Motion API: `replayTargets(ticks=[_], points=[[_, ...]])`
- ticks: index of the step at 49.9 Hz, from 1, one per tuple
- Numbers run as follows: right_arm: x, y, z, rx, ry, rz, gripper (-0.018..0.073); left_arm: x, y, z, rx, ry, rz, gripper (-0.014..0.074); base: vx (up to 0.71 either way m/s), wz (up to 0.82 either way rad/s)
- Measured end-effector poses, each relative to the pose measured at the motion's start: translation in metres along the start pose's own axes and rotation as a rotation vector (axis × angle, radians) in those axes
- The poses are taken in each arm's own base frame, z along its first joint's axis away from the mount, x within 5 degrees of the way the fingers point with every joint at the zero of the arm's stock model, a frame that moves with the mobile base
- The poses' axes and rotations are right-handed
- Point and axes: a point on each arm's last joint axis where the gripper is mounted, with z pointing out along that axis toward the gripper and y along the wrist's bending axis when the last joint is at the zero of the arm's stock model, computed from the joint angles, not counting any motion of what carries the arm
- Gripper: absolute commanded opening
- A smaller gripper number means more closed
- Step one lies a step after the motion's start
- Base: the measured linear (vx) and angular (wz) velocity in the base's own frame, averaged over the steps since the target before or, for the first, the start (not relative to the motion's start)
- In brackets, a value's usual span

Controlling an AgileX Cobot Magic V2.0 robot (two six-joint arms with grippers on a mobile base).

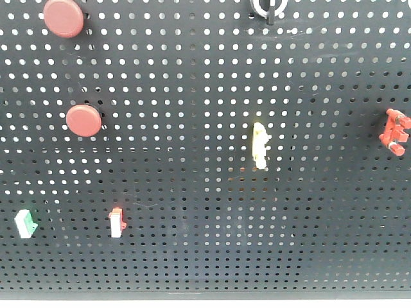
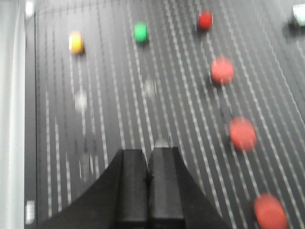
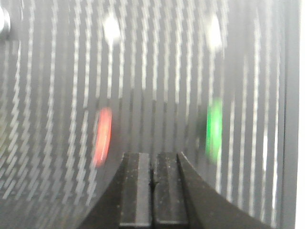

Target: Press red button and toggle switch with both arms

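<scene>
On my front view the pegboard [image 1: 192,256] carries the toggle switch [image 1: 268,8] (half cut off by the frame edge), well right of one red button [image 1: 63,17]. A second red button [image 1: 84,120] also sits on the left. My left gripper [image 2: 148,157] and right gripper [image 3: 153,160] each have their fingers pressed together, holding nothing. Both wrist views are blurred.

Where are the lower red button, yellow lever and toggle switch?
lower red button [image 1: 84,120], front view, centre of its round face.
yellow lever [image 1: 260,146], front view, middle of its pale body.
toggle switch [image 1: 269,9], front view, black knob at the top edge.
</scene>
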Motion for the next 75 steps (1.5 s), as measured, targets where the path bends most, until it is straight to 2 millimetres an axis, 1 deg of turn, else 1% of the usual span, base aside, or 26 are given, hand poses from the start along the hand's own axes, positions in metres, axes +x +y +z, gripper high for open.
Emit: replayTargets(ticks=[2, 7, 11, 14, 21, 23, 26, 32, 36, 40, 47, 49, 52, 57, 66, 70, 75], points=[[-0.007, -0.001, 0.011, -0.004, -0.007, -0.005, 0.0, -0.009, 0.002, 0.011, 0.002, -0.009, 0.002, 0.0002, 0.0, 0.0], [-0.015, -0.001, 0.034, -0.014, -0.014, -0.013, 0.0, -0.008, 0.005, 0.039, 0.002, 0.058, -0.009, 0.0002, 0.0, 0.0], [-0.013, -0.001, 0.053, -0.026, -0.005, -0.012, 0.0, 0.003, 0.005, 0.054, 0.003, 0.129, -0.015, 0.0002, 0.0, 0.0], [-0.007, 0.001, 0.063, -0.035, 0.006, -0.012, 0.0, 0.019, 0.004, 0.066, 0.008, 0.203, -0.018, 0.0002, 0.0, 0.0], [0.005, 0.002, 0.077, -0.048, 0.041, -0.007, 0.0, 0.044, 0.002, 0.082, 0.027, 0.279, -0.021, 0.0002, 0.0, 0.0], [0.007, 0.003, 0.079, -0.049, 0.048, -0.006, 0.0, 0.048, 0.0, 0.086, 0.044, 0.274, -0.025, 0.0002, 0.0, 0.0], [0.008, 0.003, 0.08, -0.05, 0.055, -0.006, 0.0, 0.049, -0.004, 0.093, 0.08, 0.258, -0.034, 0.0002, 0.0, 0.0], [0.009, 0.003, 0.081, -0.05, 0.058, -0.004, 0.0, 0.042, -0.015, 0.112, 0.186, 0.221, -0.051, 0.0002, 0.0, 0.0], [0.008, 0.003, 0.081, -0.052, 0.049, -0.005, 0.0, 0.035, -0.023, 0.128, 0.251, 0.2, -0.068, 0.0002, 0.0, 0.0], [0.008, 0.003, 0.081, -0.052, 0.049, -0.005, 0.0, 0.03, -0.03, 0.148, 0.302, 0.185, -0.118, 0.0002, 0.0, 0.0], [0.008, 0.003, 0.081, -0.052, 0.049, -0.005, 0.0, 0.027, -0.042, 0.182, 0.367, 0.185, -0.204, 0.0002, 0.0, 0.0], [0.008, 0.003, 0.081, -0.052, 0.049, -0.005, 0.0, 0.032, -0.047, 0.191, 0.382, 0.2, -0.231, 0.0002, 0.0, 0.0], [0.008, 0.003, 0.081, -0.052, 0.049, -0.005, 0.0, 0.036, -0.053, 0.199, 0.398, 0.217, -0.262, 0.0002, 0.0, 0.0], [0.008, 0.003, 0.081, -0.052, 0.049, -0.005, 0.0, 0.047, -0.064, 0.209, 0.426, 0.251, -0.314, 0.0002, 0.0, 0.0], [0.008, 0.003, 0.081, -0.052, 0.049, -0.005, 0.0, 0.069, -0.082, 0.217, 0.465, 0.312, -0.344, 0.0002, 0.0, 0.0], [0.008, 0.003, 0.081, -0.052, 0.049, -0.005, 0.0, 0.076, -0.087, 0.218, 0.474, 0.332, -0.349, 0.0002, 0.0, 0.0], [0.008, 0.003, 0.081, -0.052, 0.049, -0.005, 0.0, 0.08, -0.088, 0.222, 0.469, 0.343, -0.347, 0.0002, 0.0, 0.0]])
